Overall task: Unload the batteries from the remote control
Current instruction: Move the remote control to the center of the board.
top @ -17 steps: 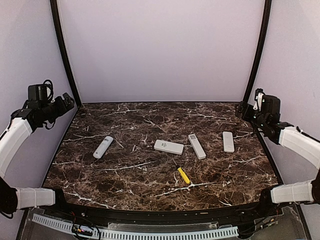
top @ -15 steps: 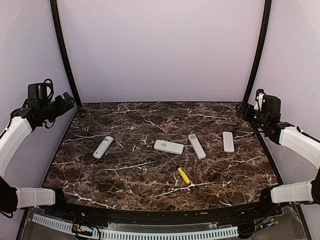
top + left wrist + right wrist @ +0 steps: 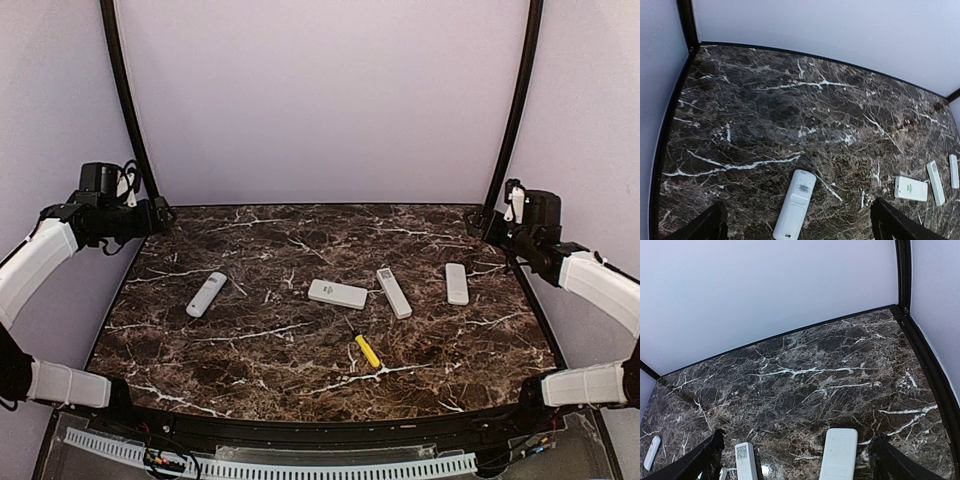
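Yellow-handled screwdriver (image 3: 367,351) lies nearest on the worktop (image 3: 250,370), just right of centre, tip pointing far-left. Behind it is a row of four white remotes, all flat and apart from each other. The left remote (image 3: 207,294) is angled and sits well left of the rest. The wide remote (image 3: 337,294) is at centre, with the slim remote (image 3: 394,293) near it on the right. The right remote (image 3: 456,283) is further right. Left wrist view shows the left remote with a printed label facing up; right wrist view shows a QR sticker on the slim remote. Batteries not visible in any view; can't tell which remotes hold them. Left gripper (image 3: 160,214) hangs above the far left corner of the worktop, its fingers (image 3: 710,225) spread wide, holding nothing, touching nothing. Right gripper (image 3: 487,220) is over the far right corner, fingers (image 3: 890,462) likewise spread wide, empty, clear of the right remote below.
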{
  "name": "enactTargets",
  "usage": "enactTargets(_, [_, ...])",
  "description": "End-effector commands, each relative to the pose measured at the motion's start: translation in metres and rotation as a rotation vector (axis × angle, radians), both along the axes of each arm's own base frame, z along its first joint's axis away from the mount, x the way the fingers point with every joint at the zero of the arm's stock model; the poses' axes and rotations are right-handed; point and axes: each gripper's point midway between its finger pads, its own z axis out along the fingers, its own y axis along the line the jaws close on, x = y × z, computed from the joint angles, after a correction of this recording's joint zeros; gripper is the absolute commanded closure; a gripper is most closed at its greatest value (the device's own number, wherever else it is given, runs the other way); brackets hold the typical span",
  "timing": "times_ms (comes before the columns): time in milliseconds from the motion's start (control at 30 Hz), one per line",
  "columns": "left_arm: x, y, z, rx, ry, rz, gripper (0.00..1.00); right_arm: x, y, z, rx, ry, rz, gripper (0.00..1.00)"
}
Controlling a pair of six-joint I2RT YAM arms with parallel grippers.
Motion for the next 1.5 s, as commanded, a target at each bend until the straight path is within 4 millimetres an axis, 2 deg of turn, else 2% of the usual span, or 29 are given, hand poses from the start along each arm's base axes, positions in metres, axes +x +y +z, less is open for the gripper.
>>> enactTargets(0, [-0.006, -0.043, -0.039, 0.032, 0.147, -0.174, 0.01, -0.006, 0.017, 0.006, 0.019, 0.01, 0.067, 0.01])
enactTargets(33, [-0.006, -0.054, -0.046, 0.03, 0.172, -0.214, 0.01, -0.007, 0.019, 0.006, 0.019, 0.012, 0.075, 0.01])
enactTargets(67, [-0.007, -0.064, -0.063, 0.035, 0.23, -0.245, 0.01, -0.008, 0.022, 0.007, 0.019, 0.01, 0.086, 0.01])
enactTargets(167, [-0.007, -0.079, -0.101, 0.003, 0.365, -0.285, 0.01, -0.009, 0.028, 0.006, 0.016, 0.008, 0.108, 0.01])
enactTargets(200, [-0.008, -0.082, -0.108, -0.015, 0.386, -0.296, 0.01, -0.01, 0.028, 0.006, 0.015, 0.008, 0.109, 0.01])
enactTargets(300, [-0.009, -0.085, -0.133, -0.026, 0.454, -0.295, 0.01, -0.012, 0.03, 0.004, 0.018, 0.009, 0.118, 0.01])
enactTargets(467, [-0.015, -0.076, -0.165, 0.029, 0.558, -0.277, 0.01, -0.014, 0.034, -0.006, 0.028, 0.026, 0.133, 0.01])
enactTargets(567, [-0.018, -0.071, -0.182, 0.061, 0.618, -0.272, 0.01, -0.01, 0.038, -0.003, 0.043, 0.007, 0.147, 0.01])
enactTargets(867, [-0.02, -0.072, -0.203, 0.054, 0.687, -0.269, 0.01, -0.006, 0.044, -0.01, 0.056, 0.022, 0.16, 0.01])
enactTargets(1067, [-0.024, -0.076, -0.209, 0.025, 0.724, -0.28, 0.01, -0.006, 0.044, -0.013, 0.045, 0.031, 0.16, 0.01])
enactTargets(1367, [-0.04, -0.079, -0.218, -0.006, 0.775, -0.293, 0.01, -0.008, 0.042, -0.009, 0.043, 0.024, 0.153, 0.01])
enactTargets(1467, [-0.046, -0.086, -0.218, -0.052, 0.789, -0.31, 0.01, -0.009, 0.043, -0.007, 0.04, 0.019, 0.156, 0.01])
